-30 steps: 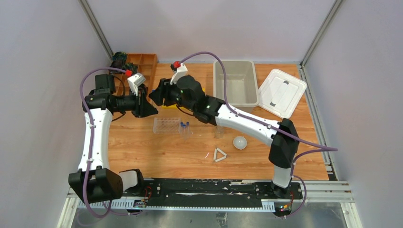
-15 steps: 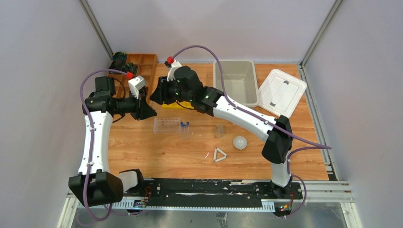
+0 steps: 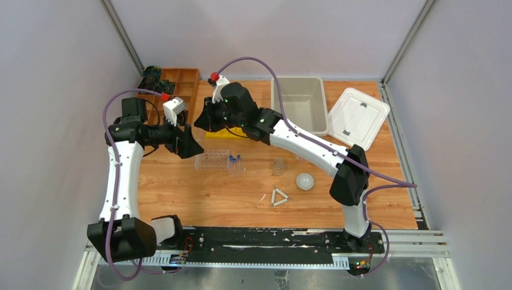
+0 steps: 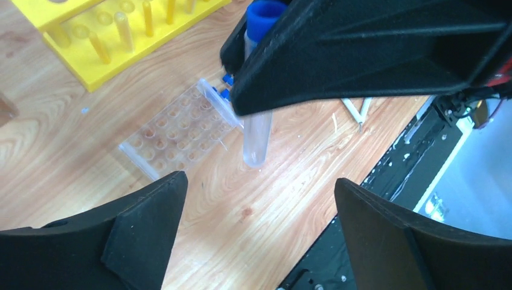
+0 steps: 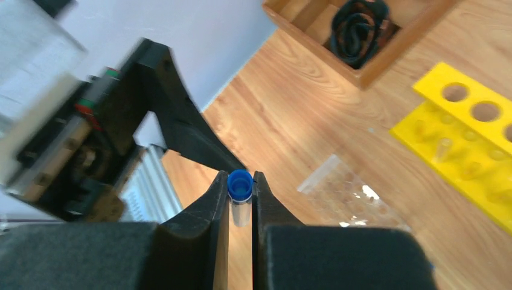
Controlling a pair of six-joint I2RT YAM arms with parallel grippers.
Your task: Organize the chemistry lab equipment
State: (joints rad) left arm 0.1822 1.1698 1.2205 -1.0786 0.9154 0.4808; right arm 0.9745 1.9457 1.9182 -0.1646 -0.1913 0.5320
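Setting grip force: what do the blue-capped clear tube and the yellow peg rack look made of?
The blue-capped clear tube: likely plastic, possibly glass; transparent glossy wall, blue cap. The yellow peg rack: probably moulded plastic; bright even colour, slight sheen.

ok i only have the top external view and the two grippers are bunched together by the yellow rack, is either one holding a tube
Observer: Yes. On the right wrist view the right gripper is shut on a blue-capped tube, pinched near the cap.
Operator: and the left one
Observer: The left gripper is open, fingers wide apart with nothing between them.
Operator: is the tube in a rack yet
Observer: No. The left wrist view shows it hanging cap up, its rounded end free, in none of the holes of the clear rack.
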